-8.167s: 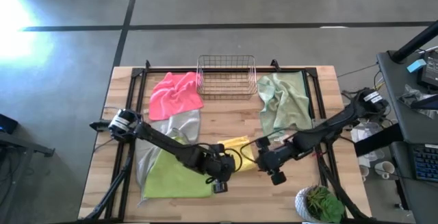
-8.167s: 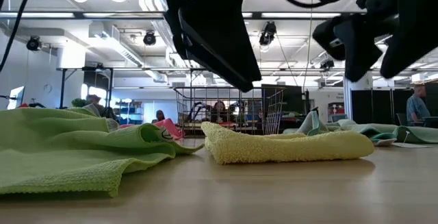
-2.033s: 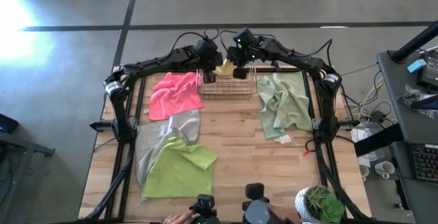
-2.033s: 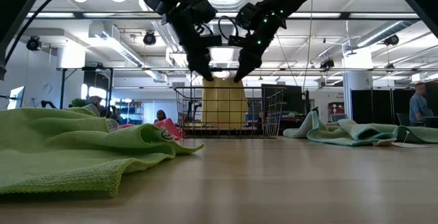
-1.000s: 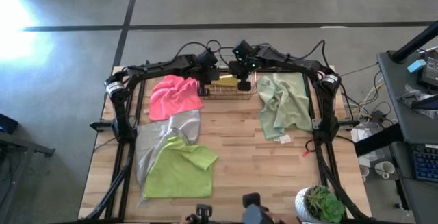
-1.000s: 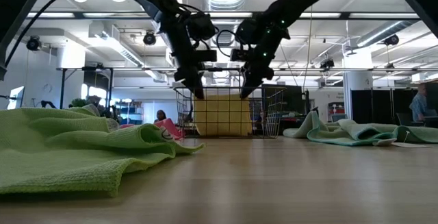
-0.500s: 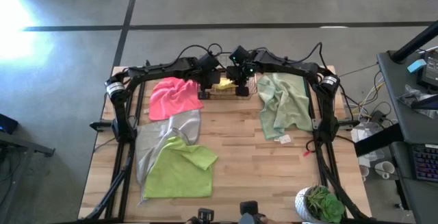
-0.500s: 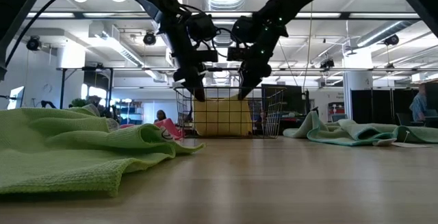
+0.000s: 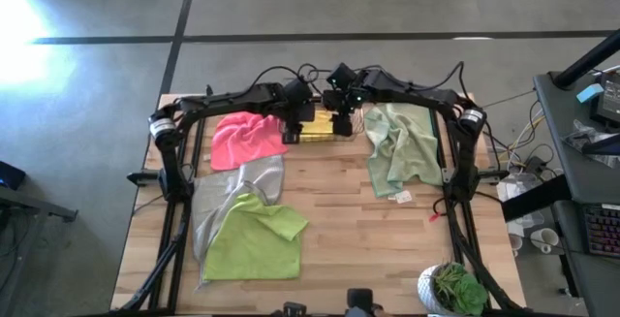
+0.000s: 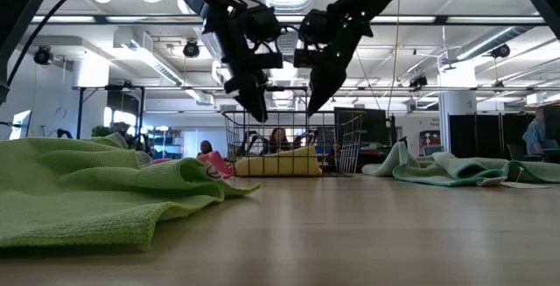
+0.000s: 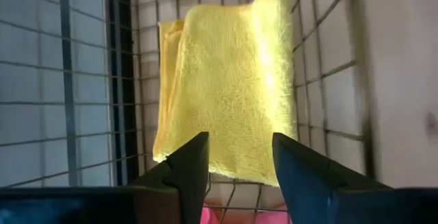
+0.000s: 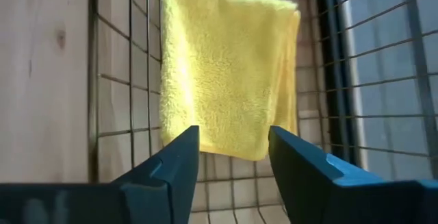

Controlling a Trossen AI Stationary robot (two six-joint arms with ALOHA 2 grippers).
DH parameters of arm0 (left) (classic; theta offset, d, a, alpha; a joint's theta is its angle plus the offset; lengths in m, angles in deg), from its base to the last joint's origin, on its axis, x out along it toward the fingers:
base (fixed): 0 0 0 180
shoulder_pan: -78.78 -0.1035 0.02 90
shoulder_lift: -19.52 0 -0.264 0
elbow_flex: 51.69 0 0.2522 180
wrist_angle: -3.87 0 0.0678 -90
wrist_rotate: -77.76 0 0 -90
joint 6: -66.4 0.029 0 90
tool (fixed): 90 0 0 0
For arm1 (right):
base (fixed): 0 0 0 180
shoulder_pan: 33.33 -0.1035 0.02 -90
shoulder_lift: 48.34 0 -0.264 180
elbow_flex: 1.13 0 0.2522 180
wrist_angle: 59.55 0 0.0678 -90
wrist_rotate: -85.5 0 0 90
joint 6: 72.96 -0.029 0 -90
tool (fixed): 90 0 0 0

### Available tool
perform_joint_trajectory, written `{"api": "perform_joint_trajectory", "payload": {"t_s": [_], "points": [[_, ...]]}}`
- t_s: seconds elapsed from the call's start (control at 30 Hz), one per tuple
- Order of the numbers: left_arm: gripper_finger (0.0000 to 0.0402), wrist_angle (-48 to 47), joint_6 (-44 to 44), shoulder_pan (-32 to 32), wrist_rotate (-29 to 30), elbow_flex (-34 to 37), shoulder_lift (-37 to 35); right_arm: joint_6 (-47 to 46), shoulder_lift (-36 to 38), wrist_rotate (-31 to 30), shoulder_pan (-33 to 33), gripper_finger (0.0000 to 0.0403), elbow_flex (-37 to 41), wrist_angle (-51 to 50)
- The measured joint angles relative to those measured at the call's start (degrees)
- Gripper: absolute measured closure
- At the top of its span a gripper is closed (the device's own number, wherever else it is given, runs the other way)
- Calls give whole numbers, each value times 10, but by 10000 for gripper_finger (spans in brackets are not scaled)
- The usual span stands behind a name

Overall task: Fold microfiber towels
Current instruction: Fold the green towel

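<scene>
The folded yellow microfiber towel (image 11: 226, 80) (image 12: 226, 73) lies flat on the bottom of the copper wire basket (image 10: 346, 150) at the table's far edge, with no gripper touching it. My left gripper (image 11: 239, 148) (image 10: 255, 104) and my right gripper (image 12: 233, 142) (image 10: 318, 95) hang open just above the basket, slanting down at the towel from its left and right. The pink towel (image 9: 247, 135), the grey towel (image 9: 237, 181) and the lime green towel (image 9: 254, 239) lie spread out on the table's left half. The sage green towel (image 9: 399, 142) lies on the right.
The basket's wire walls (image 11: 130, 80) (image 12: 109, 80) stand close around the yellow towel, below both grippers. A potted plant (image 9: 450, 288) sits at the near right corner. Bare wood (image 9: 334, 210) shows in the table's middle and near part.
Both grippers have opened and let go of the yellow towel's top corners. The towel, which hung upright inside the basket, has dropped and now lies low on the basket's bottom. Both grippers have drawn slightly up.
</scene>
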Motion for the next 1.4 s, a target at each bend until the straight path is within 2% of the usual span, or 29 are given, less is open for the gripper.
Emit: {"api": "perform_joint_trajectory", "payload": {"t_s": [0.27,0.53,0.67,0.77,1.0,1.4], "points": [[256,-26,-92,-3,3,-19,-53,-51,62,-4,0,245,0,-16],[256,-105,-174,11,-2,-12,-126,-140,126,2,-18,259,0,-102],[256,-141,-210,29,-18,-2,-153,-171,142,43,-43,262,11,-136],[256,-137,-230,50,-52,26,-171,-195,144,69,-74,261,19,-148],[256,-105,-270,117,-107,120,-204,-209,142,71,-160,268,33,-148],[256,-82,-386,212,-113,244,-215,-224,142,72,-236,282,77,-176]]}}
